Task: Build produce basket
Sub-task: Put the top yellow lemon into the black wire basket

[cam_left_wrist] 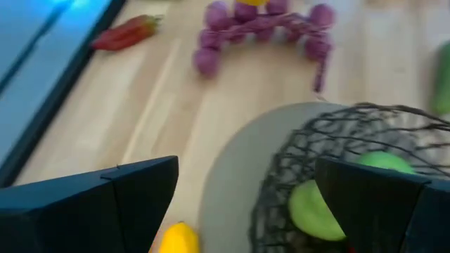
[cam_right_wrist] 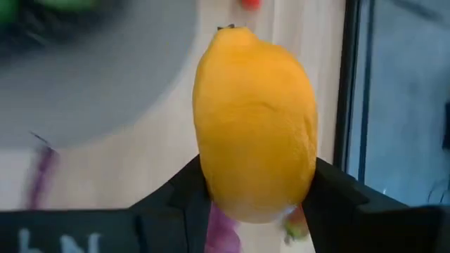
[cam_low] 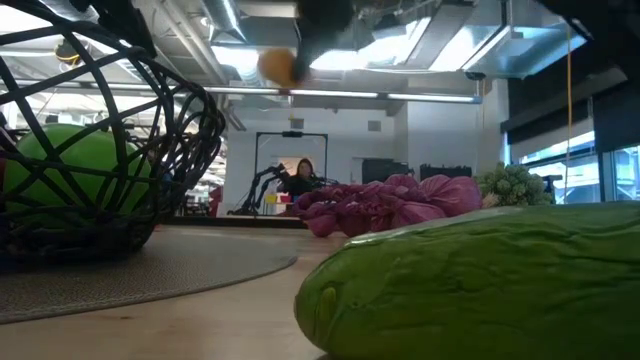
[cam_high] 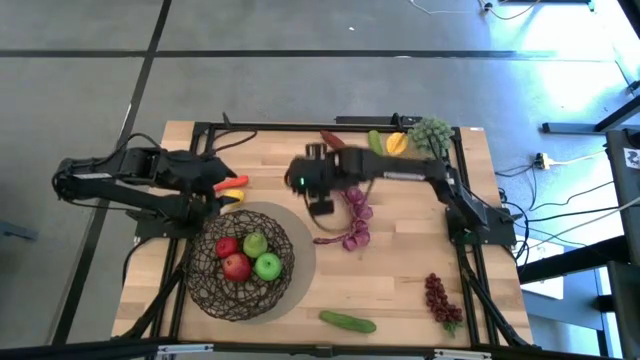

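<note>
Grey floor [cam_high: 300,30] with dark seams surrounds the wooden table [cam_high: 400,270]. Cables [cam_high: 560,200] lie on the floor beyond its right edge. Beyond the table, ceiling light strips [cam_low: 420,97], windows [cam_low: 585,170] and a seated person [cam_low: 302,178] are visible.

Yellow-orange fruit [cam_right_wrist: 254,126], purple onions [cam_high: 356,222], prob. black mesh basket [cam_high: 205,287]

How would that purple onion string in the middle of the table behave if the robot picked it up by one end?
The purple onion string lies in a bent curve, beads strung along a thin stem in the left wrist view, so it would probably droop and swing rather than stay stiff. Its round beads may slip from a loose pinch. Pushed, it would likely drag and bend, not roll.
</note>
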Robot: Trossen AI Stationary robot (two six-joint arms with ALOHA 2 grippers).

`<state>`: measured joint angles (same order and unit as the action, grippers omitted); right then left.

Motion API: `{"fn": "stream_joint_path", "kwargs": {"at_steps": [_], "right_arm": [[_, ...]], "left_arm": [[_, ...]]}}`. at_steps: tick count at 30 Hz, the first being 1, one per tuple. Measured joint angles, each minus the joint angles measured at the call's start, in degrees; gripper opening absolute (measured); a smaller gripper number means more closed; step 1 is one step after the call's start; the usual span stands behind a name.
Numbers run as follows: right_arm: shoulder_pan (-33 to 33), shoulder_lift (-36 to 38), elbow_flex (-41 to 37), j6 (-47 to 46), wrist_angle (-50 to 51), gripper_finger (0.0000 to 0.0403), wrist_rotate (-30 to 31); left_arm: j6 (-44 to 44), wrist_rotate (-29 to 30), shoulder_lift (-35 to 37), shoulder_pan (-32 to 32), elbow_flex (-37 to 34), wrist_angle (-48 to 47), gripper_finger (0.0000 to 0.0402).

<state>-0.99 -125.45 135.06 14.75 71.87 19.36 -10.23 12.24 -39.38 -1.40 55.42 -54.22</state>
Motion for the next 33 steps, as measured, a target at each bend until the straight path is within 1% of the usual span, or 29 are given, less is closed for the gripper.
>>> {"fn": "stream_joint_path", "kwargs": {"at_steps": [3,6,12,13,16,19,21,24,28,33], "right_arm": [[-4.8,0.2,0.0,-2.8,-4.5,0.0165,2.9],[-8.6,0.2,0.0,-4.2,-12.7,0.0165,6.3],[-12.9,0.0,0.0,-7.8,-28.2,0.0165,7.1],[-13.5,-0.1,0.0,-8.7,-30.0,0.0165,6.6],[-14.7,-0.8,0.0,-12.7,-37.6,0.0165,1.5],[-15.6,-2.2,0.0,-15.5,-42.4,0.0165,-2.9],[-15.9,-3.7,0.0,-16.2,-43.2,0.0165,-3.8],[-16.1,-7.4,-0.1,-16.4,-46.1,0.0165,-7.0],[-16.1,-11.0,-0.2,-19.3,-49.6,0.0165,-9.4],[-16.1,-15.0,-0.1,-20.9,-52.7,0.0165,-13.1]], "left_arm": [[0.4,-4.1,1.3,-0.3,0.0,0.4,0.0324],[0.3,-6.8,3.3,-0.8,0.0,0.7,0.0324],[0.3,-10.5,7.6,-1.2,0.0,0.7,0.0324],[0.3,-10.5,8.4,-1.2,0.0,0.7,0.0324],[0.3,-10.5,10.6,-1.2,0.0,0.7,0.0324],[0.3,-10.8,12.4,-1.2,0.0,0.7,0.0324],[0.3,-12.5,13.4,-1.2,0.0,0.7,0.0324],[0.3,-15.9,14.0,-1.2,0.0,0.4,0.0324],[1.5,-20.9,14.0,-1.2,0.0,-2.1,0.0324],[1.9,-21.8,14.0,-1.2,0.0,-4.3,0.0324]]}}
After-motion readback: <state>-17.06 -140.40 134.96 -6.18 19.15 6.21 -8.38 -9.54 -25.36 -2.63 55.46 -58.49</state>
